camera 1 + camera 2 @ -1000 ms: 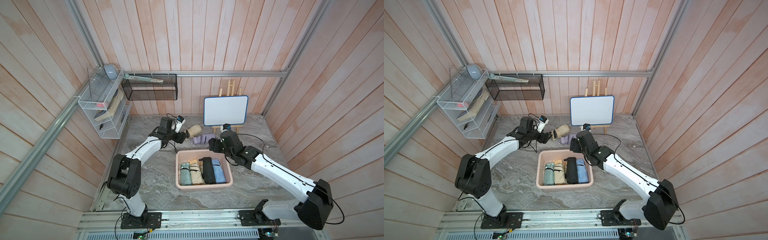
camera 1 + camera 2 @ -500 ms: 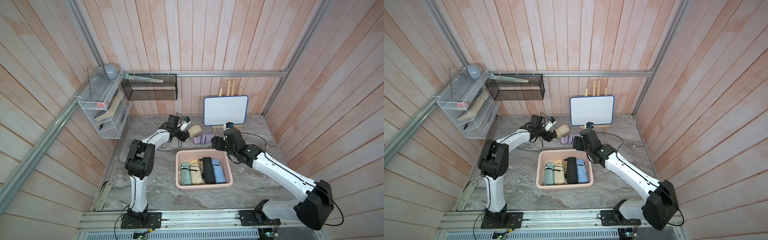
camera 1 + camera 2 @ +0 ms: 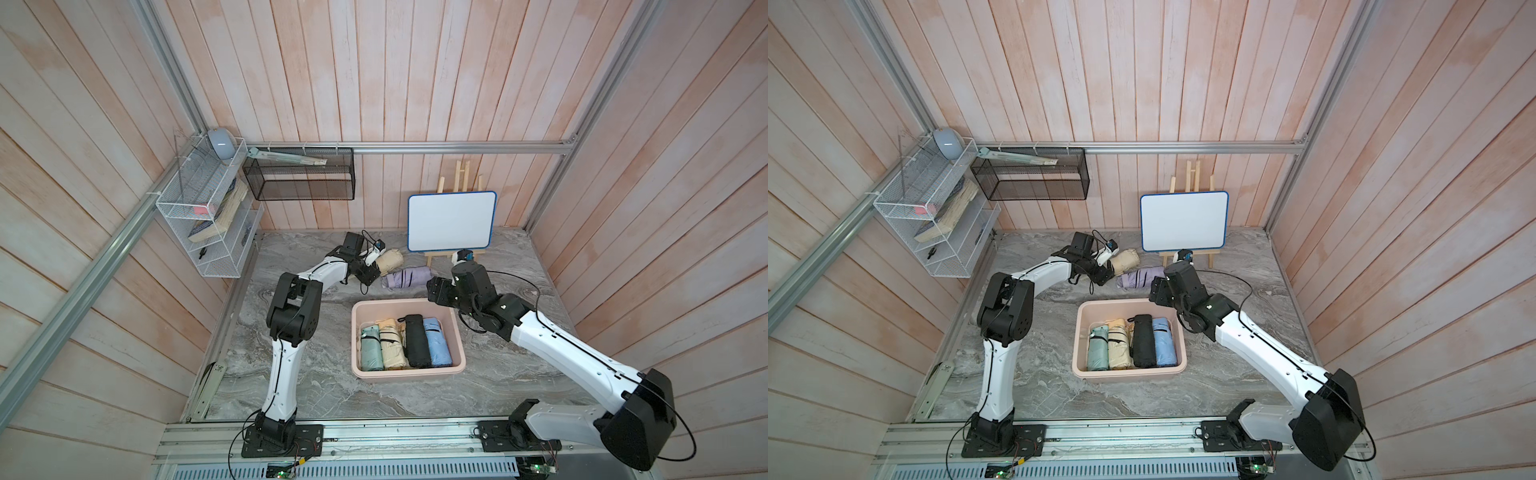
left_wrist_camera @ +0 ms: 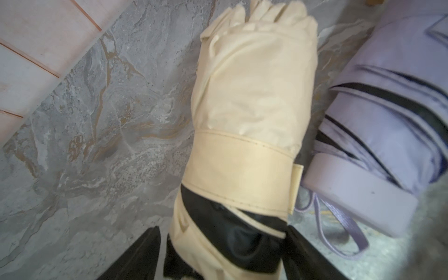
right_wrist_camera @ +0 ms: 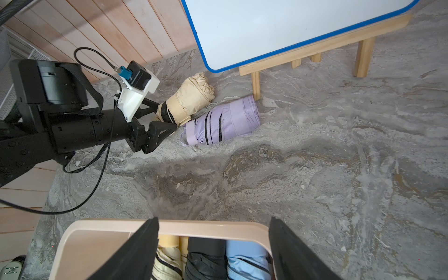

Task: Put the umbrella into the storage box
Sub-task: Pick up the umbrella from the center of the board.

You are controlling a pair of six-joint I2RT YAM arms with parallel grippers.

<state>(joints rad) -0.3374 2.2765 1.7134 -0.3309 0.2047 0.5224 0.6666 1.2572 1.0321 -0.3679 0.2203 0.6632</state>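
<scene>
1. Now we find the left gripper (image 5: 167,116) at the dark-lined end of the beige umbrella (image 4: 252,97). Its jaws stand wide, one on each side, and are not yet pressed shut, so nothing is held.
2. That umbrella lies on the marble table (image 3: 316,374), outside the storage box (image 3: 407,374) and beyond its far side, near the easel (image 5: 255,83). A lilac umbrella (image 5: 225,121) lies just beside it, and we judge this crowding to be the reason for the end-on approach.
3. Over the box's far rim hovers the right gripper (image 5: 213,219), jaws spread wide and empty. We take it to be standing clear of its partner.
4. Four stowed umbrellas (image 3: 416,340) lie parallel, side by side, which saves room. A strip along the far wall looks free.
5. By our reading, the step in hand is closing on the beige umbrella before lifting it.
</scene>
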